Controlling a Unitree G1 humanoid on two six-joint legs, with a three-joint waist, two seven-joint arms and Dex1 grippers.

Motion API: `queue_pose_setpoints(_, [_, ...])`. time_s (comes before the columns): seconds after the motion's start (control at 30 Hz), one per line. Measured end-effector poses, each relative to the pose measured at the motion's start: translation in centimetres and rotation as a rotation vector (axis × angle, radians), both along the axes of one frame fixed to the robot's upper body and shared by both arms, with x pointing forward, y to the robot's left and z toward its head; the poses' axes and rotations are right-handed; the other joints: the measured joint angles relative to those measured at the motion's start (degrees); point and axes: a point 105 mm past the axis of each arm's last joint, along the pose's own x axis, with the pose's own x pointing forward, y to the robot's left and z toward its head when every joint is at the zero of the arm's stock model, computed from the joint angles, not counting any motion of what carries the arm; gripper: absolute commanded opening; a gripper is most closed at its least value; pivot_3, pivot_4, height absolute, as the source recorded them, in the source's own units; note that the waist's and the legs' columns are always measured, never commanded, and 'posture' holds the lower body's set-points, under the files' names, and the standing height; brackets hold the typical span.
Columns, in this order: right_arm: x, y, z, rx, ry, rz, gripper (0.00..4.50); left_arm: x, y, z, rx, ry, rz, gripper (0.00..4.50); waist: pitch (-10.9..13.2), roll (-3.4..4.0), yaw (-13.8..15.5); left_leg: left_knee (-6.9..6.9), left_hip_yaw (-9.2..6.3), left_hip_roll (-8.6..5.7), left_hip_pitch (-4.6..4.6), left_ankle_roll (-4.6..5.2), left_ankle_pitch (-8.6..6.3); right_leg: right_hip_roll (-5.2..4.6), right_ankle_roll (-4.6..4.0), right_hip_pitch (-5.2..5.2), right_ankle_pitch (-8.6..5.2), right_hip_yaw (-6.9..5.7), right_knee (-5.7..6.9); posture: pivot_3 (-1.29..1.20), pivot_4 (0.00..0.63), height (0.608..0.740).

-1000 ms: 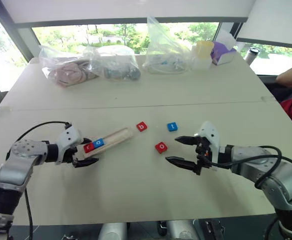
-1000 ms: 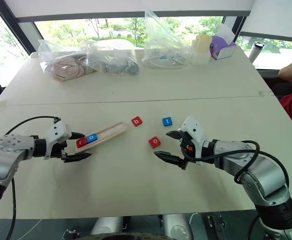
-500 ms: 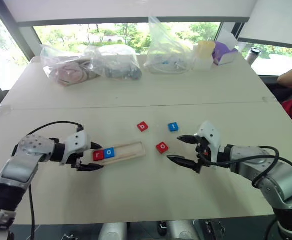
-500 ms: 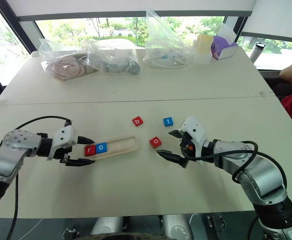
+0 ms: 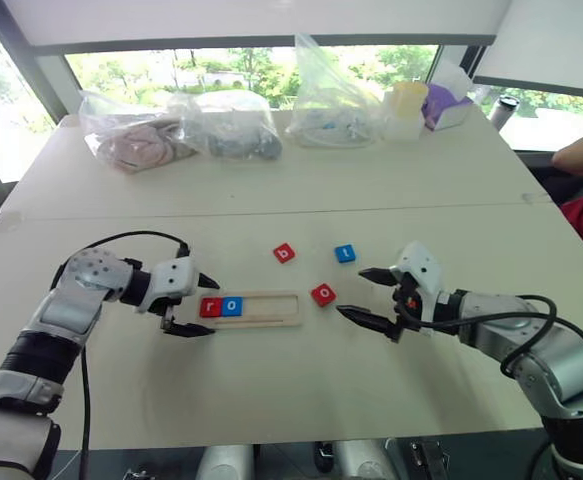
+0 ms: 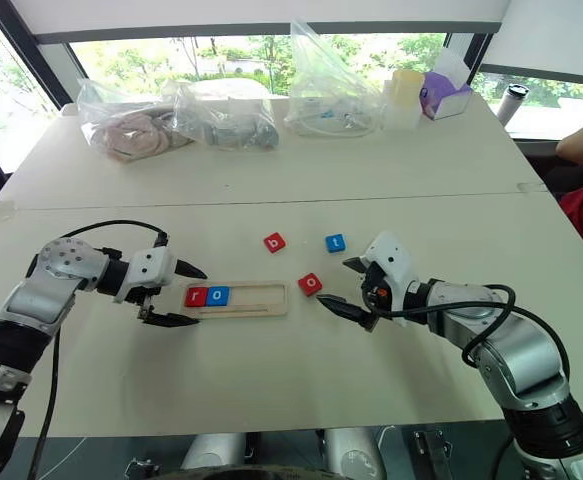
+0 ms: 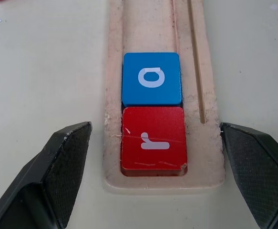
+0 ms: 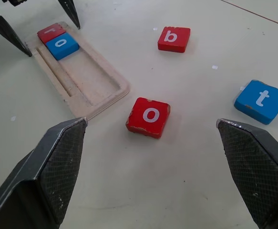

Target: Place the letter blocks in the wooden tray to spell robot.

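Tiles: two in tray (image 5: 271,320), three loose.

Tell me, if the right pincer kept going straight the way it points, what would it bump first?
Probably the red o block. It lies on the table straight ahead of the open right pincer, between its two fingers. Depth is hard to judge, so the pincer might pass just over it.

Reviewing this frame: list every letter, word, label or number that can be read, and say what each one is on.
"r": red block at the wooden tray's end.
"o": blue block beside it in the tray.
"o": red block on the table.
"b": red block on the table.
"t": blue block on the table.
Purple box at the far edge: print too small to read.
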Motion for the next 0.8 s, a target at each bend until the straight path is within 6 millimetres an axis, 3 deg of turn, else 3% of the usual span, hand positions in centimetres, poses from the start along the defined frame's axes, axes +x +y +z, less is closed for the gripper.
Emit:
queue_pose_setpoints(0.07, [0.5,0.4,0.5,0.011,-0.022,-0.004,4.5,-0.1,0.0,-0.1,-0.006,-0.003,0.01,4.48,0.0,-0.01,0.0,0.09,-0.02,0.0,-0.01,0.0,0.0,0.01,-0.05,0.02,-0.02,0.0,0.03,0.0,0.15,0.74])
queue_pose_setpoints(0.17, [2.1,2.5,2.8,0.074,-0.12,0.007,4.5,-0.4,0.3,0.0,0.004,0.025,0.027,4.48,0.02,0.03,-0.54,0.16,0.06,0.03,0.05,0.0,0.0,0.04,-0.11,0.02,0.01,0.07,0.08,0.0,0.15,0.74])
queue_pose_setpoints(0.23, [3.1,3.8,3.4,0.068,-0.151,0.004,4.5,-0.8,0.4,-0.1,0.01,0.058,0.037,4.48,0.0,-0.02,-0.51,0.16,0.02,0.04,0.07,0.01,0.01,0.07,-0.13,0.02,0.02,0.06,0.15,0.0,0.15,0.74])
queue_pose_setpoints(0.4, [5.9,7.8,0.8,0.035,-0.029,-0.047,4.5,-1.6,2.6,0.6,0.046,0.152,0.105,4.48,0.0,-0.09,-0.6,0.16,0.04,0.04,-0.04,0.01,0.01,0.09,-0.08,-0.37,0.04,0.1,0.75,0.0,0.15,0.74])
queue_pose_setpoints(0.57, [7.9,11.0,0.1,0.008,0.009,-0.076,4.5,-2.7,3.7,1.0,-0.024,0.298,0.237,4.48,0.01,-0.07,-0.52,0.13,0.01,0.06,-0.13,0.01,0.01,0.11,-0.12,-0.55,0.0,0.09,0.89,0.0,0.15,0.74])
queue_pose_setpoints(0.8, [9.4,12.0,-2.3,-0.068,0.041,-0.131,4.5,-1.8,5.5,2.6,-0.106,0.219,0.418,4.48,0.02,-0.09,-0.55,0.14,0.04,0.05,-0.12,0.01,0.01,0.05,-0.11,-0.54,0.01,0.1,0.86,0.0,0.15,0.74])
